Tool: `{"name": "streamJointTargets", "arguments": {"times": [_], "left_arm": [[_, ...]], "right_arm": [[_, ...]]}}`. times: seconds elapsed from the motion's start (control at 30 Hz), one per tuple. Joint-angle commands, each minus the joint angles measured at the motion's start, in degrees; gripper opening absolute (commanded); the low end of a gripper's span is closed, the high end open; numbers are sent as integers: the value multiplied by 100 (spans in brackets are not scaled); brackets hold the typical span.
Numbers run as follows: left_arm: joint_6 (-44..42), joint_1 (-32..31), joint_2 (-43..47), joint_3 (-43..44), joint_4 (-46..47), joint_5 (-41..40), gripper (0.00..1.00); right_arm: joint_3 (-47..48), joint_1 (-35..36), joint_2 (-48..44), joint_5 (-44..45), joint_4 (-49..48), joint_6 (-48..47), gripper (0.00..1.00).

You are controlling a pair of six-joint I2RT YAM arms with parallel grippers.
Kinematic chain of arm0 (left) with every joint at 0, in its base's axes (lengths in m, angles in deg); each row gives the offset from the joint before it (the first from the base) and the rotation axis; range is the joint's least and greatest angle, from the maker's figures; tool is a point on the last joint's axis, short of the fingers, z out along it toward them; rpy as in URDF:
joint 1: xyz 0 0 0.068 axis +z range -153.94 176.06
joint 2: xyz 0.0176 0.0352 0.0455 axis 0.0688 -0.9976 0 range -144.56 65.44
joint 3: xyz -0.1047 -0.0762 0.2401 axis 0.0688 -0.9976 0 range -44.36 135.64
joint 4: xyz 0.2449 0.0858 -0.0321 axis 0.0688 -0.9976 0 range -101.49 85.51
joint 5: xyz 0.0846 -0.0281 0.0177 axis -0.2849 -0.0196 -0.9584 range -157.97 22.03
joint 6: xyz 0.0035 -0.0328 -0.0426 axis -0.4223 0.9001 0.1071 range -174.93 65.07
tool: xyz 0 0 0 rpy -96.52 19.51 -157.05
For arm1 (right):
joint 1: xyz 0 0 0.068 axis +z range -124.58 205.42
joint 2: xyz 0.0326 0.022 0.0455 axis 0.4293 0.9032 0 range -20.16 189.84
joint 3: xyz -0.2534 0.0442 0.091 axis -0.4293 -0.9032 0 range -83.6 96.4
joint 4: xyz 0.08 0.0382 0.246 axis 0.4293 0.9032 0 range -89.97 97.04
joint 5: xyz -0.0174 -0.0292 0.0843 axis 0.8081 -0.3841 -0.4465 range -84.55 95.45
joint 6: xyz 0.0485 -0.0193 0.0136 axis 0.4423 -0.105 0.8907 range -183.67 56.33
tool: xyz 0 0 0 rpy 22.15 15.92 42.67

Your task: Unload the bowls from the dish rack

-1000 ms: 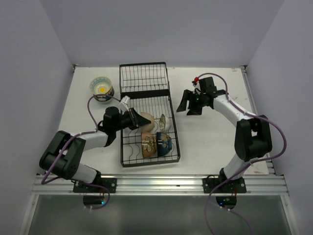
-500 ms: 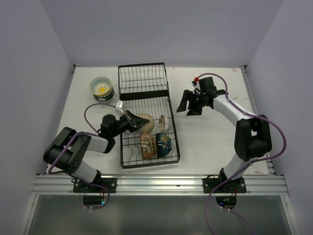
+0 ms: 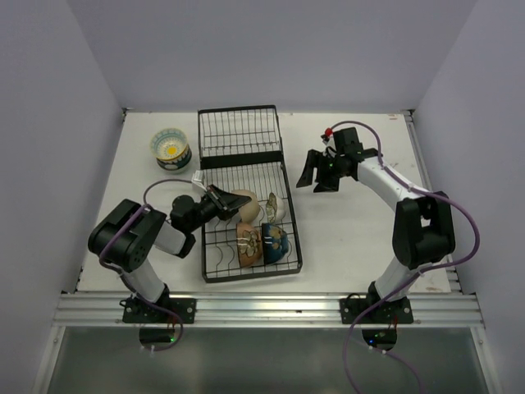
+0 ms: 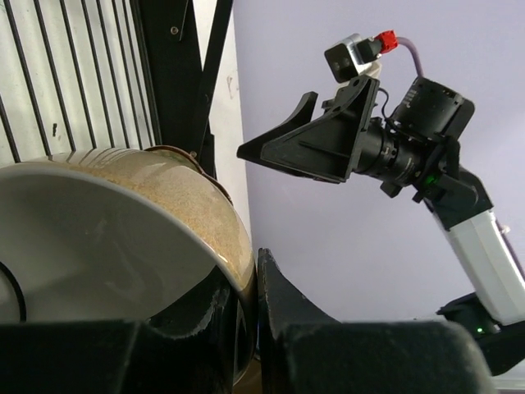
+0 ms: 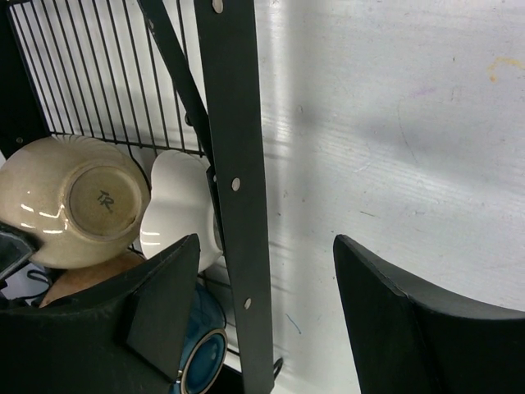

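Note:
The black wire dish rack [image 3: 246, 139] lies along the table's middle. Its near section holds a beige bowl [image 3: 244, 203], a white bowl [image 3: 276, 205], a brown bowl [image 3: 248, 243] and a blue bowl [image 3: 276, 241]. My left gripper [image 3: 220, 199] is shut on the beige bowl's rim [image 4: 225, 246], one finger inside and one outside. My right gripper [image 3: 316, 175] is open and empty, hovering right of the rack; in its wrist view the rack's side rail [image 5: 234, 164] runs between the fingers, with the beige bowl [image 5: 74, 201], white bowl [image 5: 176, 209] and blue bowl [image 5: 197, 345] below.
A yellow-and-white patterned bowl [image 3: 171, 148] stands on the table left of the rack's far section. The table's raised edge runs at the right [image 3: 426, 164]. Walls enclose the left, back and right sides.
My left arm has turned somewhat at the wrist, and its gripper has closed on the beige bowl's rim. The rack shifted slightly. The right arm has barely moved.

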Motion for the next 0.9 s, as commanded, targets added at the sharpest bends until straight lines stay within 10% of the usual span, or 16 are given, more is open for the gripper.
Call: {"name": "streamJointTargets", "arguments": {"times": [0.0, 0.87], "left_arm": [[399, 1, -453, 63, 2506, -103, 0], [567, -17, -972, 1117, 3509, 1180, 0]], "right_arm": [[234, -7, 83, 88, 122, -131, 70], [146, -15, 110, 9, 61, -227, 70]]}}
